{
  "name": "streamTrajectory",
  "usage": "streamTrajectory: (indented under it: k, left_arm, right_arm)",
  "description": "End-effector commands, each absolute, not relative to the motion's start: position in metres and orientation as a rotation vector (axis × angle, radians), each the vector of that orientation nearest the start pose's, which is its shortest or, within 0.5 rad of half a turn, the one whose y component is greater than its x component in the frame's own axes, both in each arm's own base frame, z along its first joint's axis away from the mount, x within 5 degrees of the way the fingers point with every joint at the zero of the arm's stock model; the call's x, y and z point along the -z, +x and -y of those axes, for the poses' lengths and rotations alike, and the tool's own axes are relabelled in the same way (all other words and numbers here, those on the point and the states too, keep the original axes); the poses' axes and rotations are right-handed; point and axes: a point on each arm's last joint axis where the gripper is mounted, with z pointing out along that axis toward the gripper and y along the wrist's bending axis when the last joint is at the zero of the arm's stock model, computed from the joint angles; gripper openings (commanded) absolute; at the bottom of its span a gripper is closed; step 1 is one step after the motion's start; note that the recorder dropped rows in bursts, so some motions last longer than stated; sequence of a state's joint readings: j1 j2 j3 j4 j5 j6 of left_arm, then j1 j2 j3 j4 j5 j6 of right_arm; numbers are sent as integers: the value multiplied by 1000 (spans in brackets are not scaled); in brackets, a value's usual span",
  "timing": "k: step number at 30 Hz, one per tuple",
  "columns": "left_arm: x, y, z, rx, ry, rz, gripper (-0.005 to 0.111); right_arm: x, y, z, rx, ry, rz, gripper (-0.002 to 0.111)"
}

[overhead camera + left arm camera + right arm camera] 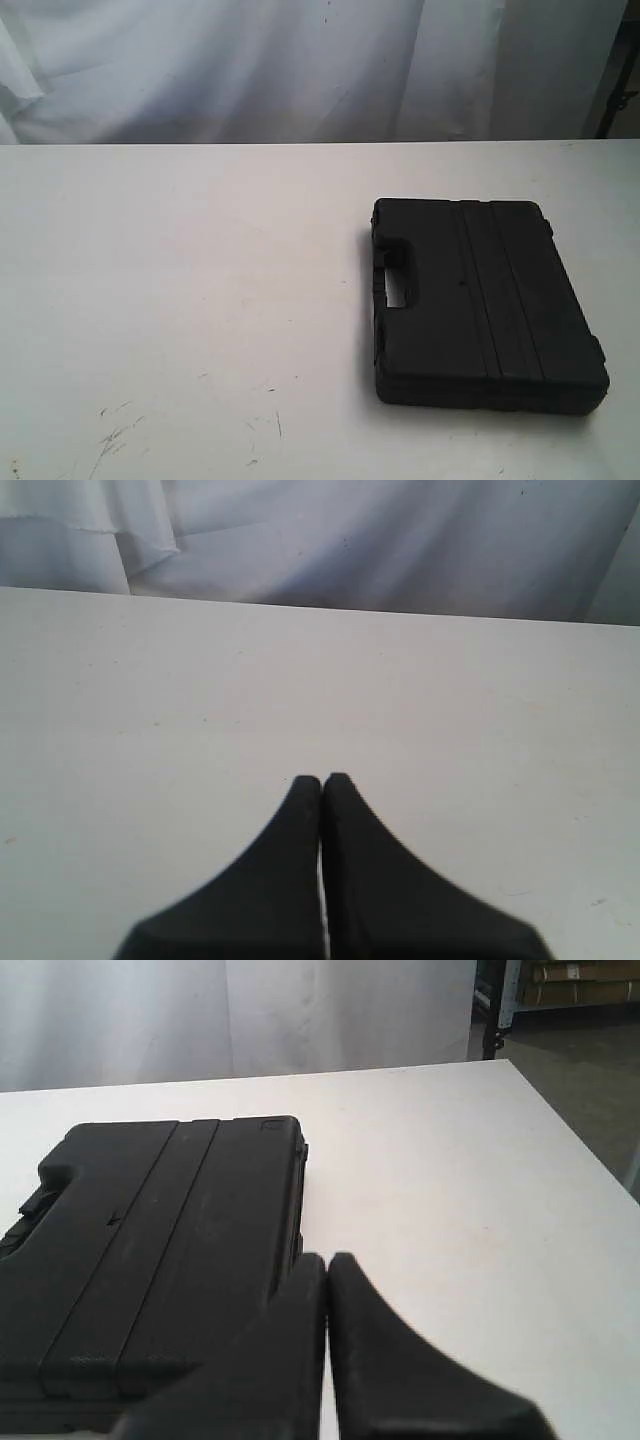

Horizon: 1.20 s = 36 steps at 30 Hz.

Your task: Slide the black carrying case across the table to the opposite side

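The black carrying case (485, 305) lies flat on the right half of the white table (180, 300), its handle cut-out facing the table's middle. No gripper shows in the exterior view. In the right wrist view the case (150, 1250) fills the left side, and my right gripper (328, 1257) is shut on nothing, its tips level with the case's long edge; whether it touches the case cannot be told. My left gripper (322, 777) is shut over bare table (300, 680), with the case out of its view.
White curtains (300, 60) hang behind the table's far edge. The table's right edge (560, 1130) drops to a grey floor with a dark rack leg (492, 1010). Faint scuffs (120, 430) mark the near left tabletop.
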State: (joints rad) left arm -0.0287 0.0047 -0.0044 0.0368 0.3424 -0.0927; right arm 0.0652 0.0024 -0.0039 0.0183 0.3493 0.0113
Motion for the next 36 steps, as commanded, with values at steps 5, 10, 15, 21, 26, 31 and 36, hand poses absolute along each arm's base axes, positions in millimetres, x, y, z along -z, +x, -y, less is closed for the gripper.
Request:
streamTrajectory:
  k: [5, 10, 15, 21, 26, 31, 36]
  left_arm:
    - [-183, 54, 1, 57, -31, -1816, 0]
    - [-183, 54, 1, 57, -31, -1816, 0]
    - [-183, 54, 1, 57, -31, -1816, 0]
    - [-183, 54, 1, 57, -31, -1816, 0]
    - [-183, 54, 1, 57, -31, -1816, 0]
    - [-183, 54, 1, 57, -31, -1816, 0]
    - [-183, 54, 1, 57, -31, -1816, 0]
  right_arm:
    - [-191, 55, -5, -114, 4, -1727, 0]
    - [-215, 56, -3, -155, 58, -1465, 0]
    - [-223, 55, -2, -152, 63, -1379, 0]
    - [-225, 54, -2, -149, 62, -1356, 0]
    - [-237, 51, 0, -143, 70, -1219, 0]
    - [-251, 46, 1, -195, 107, -1118, 0]
    - [-296, 33, 1, -212, 98, -1050, 0]
